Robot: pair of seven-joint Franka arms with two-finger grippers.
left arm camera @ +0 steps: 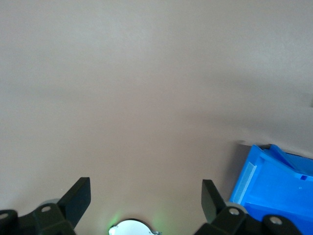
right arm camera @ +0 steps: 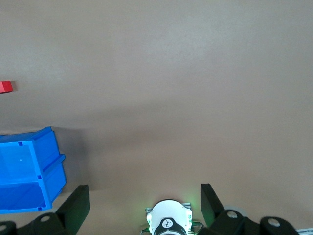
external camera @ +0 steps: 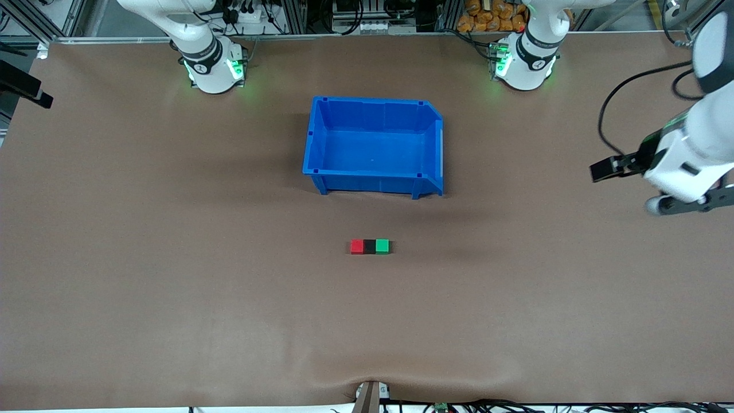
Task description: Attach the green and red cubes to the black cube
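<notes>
1. While the left arm is moving and the right arm is waiting away from the work, three cubes are sitting in a touching row on the brown table (external camera: 143, 287), nearer to the front camera than the blue bin (external camera: 374, 109).
2. Black cube (external camera: 370, 246): is lying in the middle of the row, flanked on both sides.
3. Red cube (external camera: 357, 246): is pressing against the black cube on the side toward the right arm's end of the table; one edge of it is also showing in the right wrist view (right arm camera: 6, 86).
4. Green cube (external camera: 382, 246): is pressing against the black cube on the side toward the left arm's end of the table.
5. Blue bin: is standing upright and open-topped, between the robot bases and the cube row, apart from the cubes.
6. Left gripper (left arm camera: 145, 198): is moving over bare table at the left arm's end, fingers (left arm camera: 78, 198) spread wide, holding nothing.
7. Right gripper (right arm camera: 145, 203): is hanging high over the table near its own base, fingers (right arm camera: 77, 203) spread wide, holding nothing.
</notes>
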